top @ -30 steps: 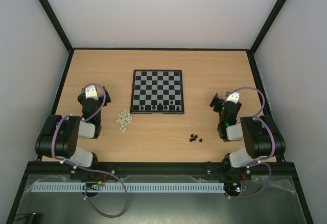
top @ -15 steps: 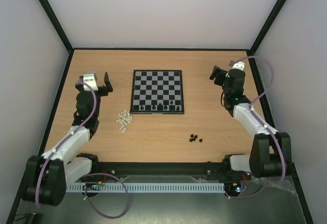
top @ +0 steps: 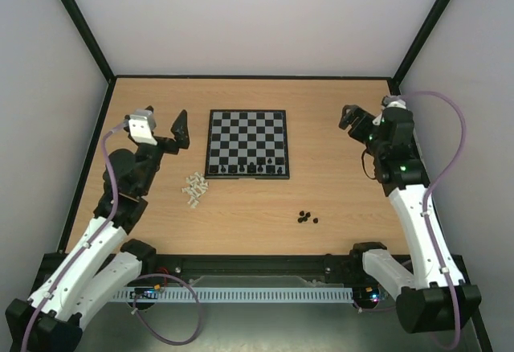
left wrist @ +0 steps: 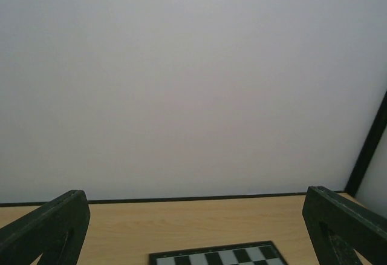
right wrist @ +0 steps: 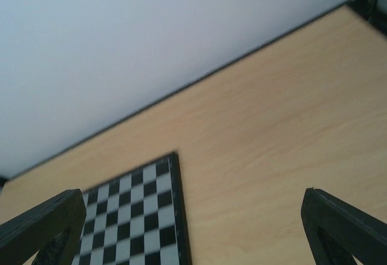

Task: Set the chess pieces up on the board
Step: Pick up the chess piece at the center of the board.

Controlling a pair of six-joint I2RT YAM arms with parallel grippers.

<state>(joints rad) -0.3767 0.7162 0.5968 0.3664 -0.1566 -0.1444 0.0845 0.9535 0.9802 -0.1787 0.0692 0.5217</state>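
The board point(top: 246, 139) lies in the middle of the wooden table. Several black chess pieces point(top: 252, 168) stand on its near rows. A heap of cream-white pieces point(top: 193, 190) lies off the board's near left corner. A few black pieces point(top: 306, 218) lie on the table near the front right. My left gripper point(top: 180, 130) is raised left of the board, open and empty; its wrist view shows the board's far edge point(left wrist: 213, 258). My right gripper point(top: 350, 117) is raised right of the board, open and empty; its wrist view shows the board's corner point(right wrist: 133, 216).
White walls with black frame posts point(top: 80, 26) enclose the table on three sides. Both arms are stretched up from their bases at the near edge. Purple cables point(top: 450, 127) loop beside the arms.
Both arms have unfolded and risen from a tucked pose. The left gripper has moved up and toward the board's left side. The right gripper has moved away and outward to the right. No pieces have moved.
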